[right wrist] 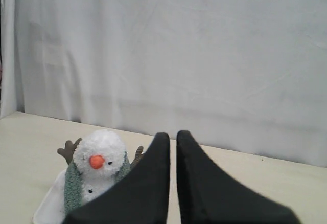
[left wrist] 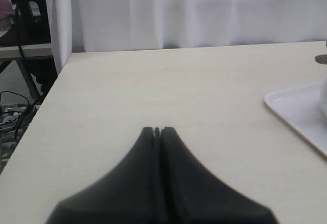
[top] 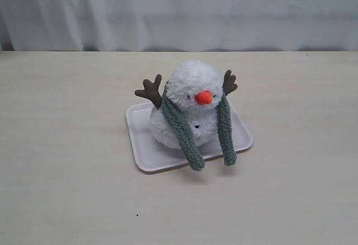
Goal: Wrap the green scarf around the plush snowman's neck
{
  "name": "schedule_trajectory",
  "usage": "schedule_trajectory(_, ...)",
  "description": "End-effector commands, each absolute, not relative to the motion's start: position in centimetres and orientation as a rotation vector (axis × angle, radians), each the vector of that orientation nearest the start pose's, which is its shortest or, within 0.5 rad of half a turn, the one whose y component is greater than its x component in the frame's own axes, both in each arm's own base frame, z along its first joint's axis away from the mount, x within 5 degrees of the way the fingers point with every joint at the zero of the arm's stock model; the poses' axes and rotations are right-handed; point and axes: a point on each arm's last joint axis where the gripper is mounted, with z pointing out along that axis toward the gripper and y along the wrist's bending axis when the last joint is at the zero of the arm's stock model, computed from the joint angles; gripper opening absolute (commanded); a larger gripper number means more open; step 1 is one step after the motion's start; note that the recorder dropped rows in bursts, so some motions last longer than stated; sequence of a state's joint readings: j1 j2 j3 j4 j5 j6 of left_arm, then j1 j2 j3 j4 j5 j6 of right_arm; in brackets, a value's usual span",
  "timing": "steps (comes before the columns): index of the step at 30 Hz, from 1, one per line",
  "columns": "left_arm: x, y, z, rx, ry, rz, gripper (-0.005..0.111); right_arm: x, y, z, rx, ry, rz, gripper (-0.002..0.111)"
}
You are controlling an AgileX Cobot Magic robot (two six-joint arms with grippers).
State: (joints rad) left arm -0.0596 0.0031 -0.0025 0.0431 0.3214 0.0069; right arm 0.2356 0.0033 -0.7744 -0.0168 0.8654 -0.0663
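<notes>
- The plush snowman (top: 193, 97) sits upright on a pale tray (top: 137, 128) about the middle of the surface (top: 67, 172).
- The green scarf (top: 180, 127) lies behind the snowman's neck. Both ends hang down the front, uncrossed, and reach the tray's near edge.
- Left gripper (left wrist: 157, 130): closed and empty, raised over the bare surface, well apart from the tray's left rim.
- Right gripper (right wrist: 172, 136): closed on nothing, raised and facing the toy from a distance.
- We judge the wrap unfinished, since the scarf is draped and no end is crossed.
- Risk: pulling one end alone could draw the whole scarf off the neck, because nothing anchors the other end.
- Risk: the light toy may tip or slide on the smooth tray if it is tugged sideways.
- Risk: a shallow pinch could slip off the fuzzy knit, or catch a twig arm (top: 150, 91) instead.
</notes>
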Motion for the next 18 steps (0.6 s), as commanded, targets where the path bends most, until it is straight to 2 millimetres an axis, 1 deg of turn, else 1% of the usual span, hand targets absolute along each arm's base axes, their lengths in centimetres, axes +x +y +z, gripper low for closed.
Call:
schedule_trajectory(1, 5.42, -0.21, 18.53, 0.084, 1.79, 0.0, 0.0, -4.33, -0.88, 36.47, -0.189, 1.571, 0.064, 0.004)
schedule_trajectory(8, 5.42, -0.21, 18.53, 0.084, 1.79, 0.0, 0.0, -4.41, -0.27, 36.47, -0.08, 1.58, -0.044, 0.004)
schedule_trajectory(14, 5.42, -0.21, 18.53, 0.084, 1.79, 0.0, 0.0, -4.42, -0.01, 36.47, -0.033, 1.582, -0.09, 0.004)
schedule_trajectory(18, 5.42, -0.21, 18.53, 0.084, 1.79, 0.0, 0.0, -4.42, 0.02, 36.47, -0.029, 1.582, -0.092, 0.004)
